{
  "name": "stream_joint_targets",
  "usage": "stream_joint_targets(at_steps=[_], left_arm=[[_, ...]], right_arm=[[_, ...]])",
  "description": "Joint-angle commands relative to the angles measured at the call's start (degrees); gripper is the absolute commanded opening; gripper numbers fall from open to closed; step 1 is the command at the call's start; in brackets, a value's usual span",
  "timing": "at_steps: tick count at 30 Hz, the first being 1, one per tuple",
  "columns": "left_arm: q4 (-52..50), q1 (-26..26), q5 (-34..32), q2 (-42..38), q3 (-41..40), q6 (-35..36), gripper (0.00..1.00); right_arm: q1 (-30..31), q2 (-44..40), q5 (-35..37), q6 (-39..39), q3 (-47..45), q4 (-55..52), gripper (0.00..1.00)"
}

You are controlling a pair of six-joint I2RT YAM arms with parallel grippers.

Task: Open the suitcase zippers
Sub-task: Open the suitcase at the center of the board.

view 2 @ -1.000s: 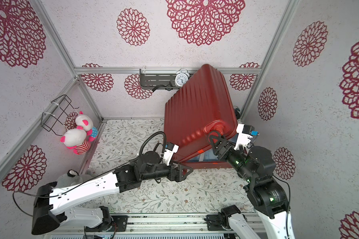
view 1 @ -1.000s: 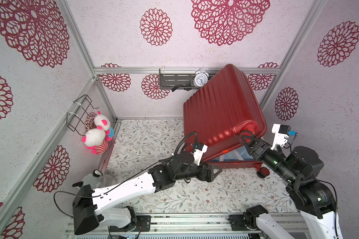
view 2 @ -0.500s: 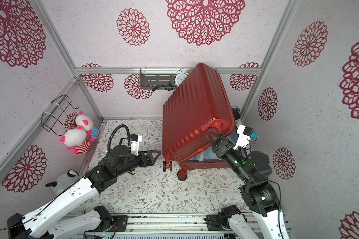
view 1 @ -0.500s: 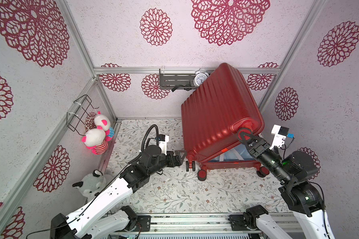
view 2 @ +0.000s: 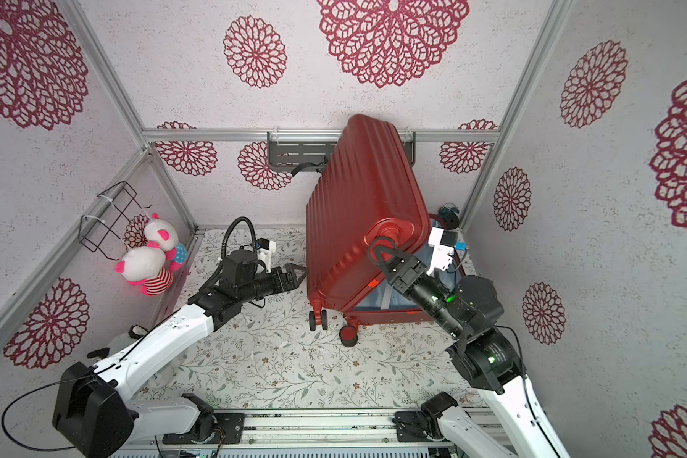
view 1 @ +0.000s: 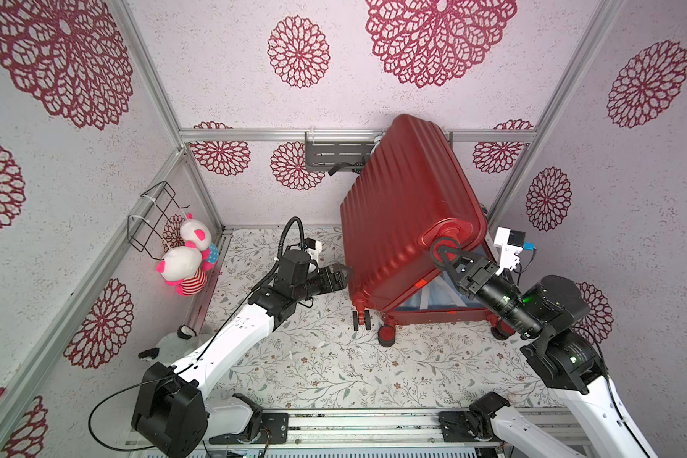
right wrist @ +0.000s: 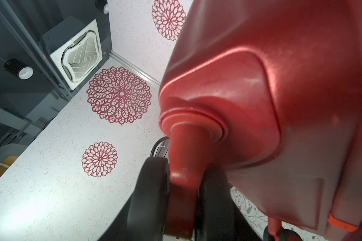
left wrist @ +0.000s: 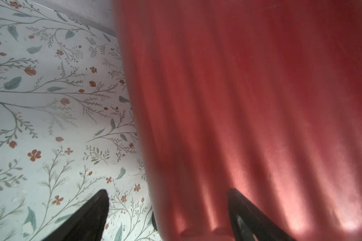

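The suitcase had a glossy, ribbed, hard red shell. The counter wore a matt floral covering. The toys looked soft plush, and the frame rails were dull metal.

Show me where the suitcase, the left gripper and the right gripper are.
suitcase (view 1: 405, 206), in a top view, on the raised shell's ribbed face.
left gripper (view 1: 346, 276), in a top view, between its open fingertips beside the shell's edge.
right gripper (view 1: 446, 255), in a top view, between its fingertips at the raised shell's wheel.
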Motion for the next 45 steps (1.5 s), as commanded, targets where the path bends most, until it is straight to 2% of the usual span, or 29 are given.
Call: stream_joint_targets(at_steps=[1,8,13,19,24,33,38,45], left_arm=[[2.69,0.59,2.60,1.67,1.47,0.77,0.91],[3.90,2.09,3.40,2.60,0.69,0.05,0.91],[3.74,4.21,3.21,-1.84,-3.02,-1.00,0.91],[-2.80,7.24,0.15,-14.40,-7.65,-0.77,0.91],[-14.19,9.17,-5.58,-28.56,-8.07,0.53,0.92],[-34.13,9.46,-16.25,-48.06,1.06,2.60,0.92],[-41.80,9.44,-21.06,-52.43,6.30,4.11,0.93],[-45.71,9.44,-22.84,-54.32,8.62,4.55,0.93]], right_arm=[[6.97,1.42,-3.70,-10.25,2.62,13.50,0.00],[23.80,7.15,9.04,-19.99,5.93,11.39,0.00],[29.74,10.84,16.06,-24.49,7.05,11.20,0.00],[34.88,15.09,21.89,-26.18,5.54,14.35,0.00],[41.80,19.48,29.24,-29.11,5.50,16.71,0.00],[48.17,28.60,37.02,-31.59,5.10,20.67,0.00],[49.49,35.58,38.22,-30.77,5.27,22.01,0.00],[52.27,48.99,37.87,-29.64,10.67,22.32,0.00]])
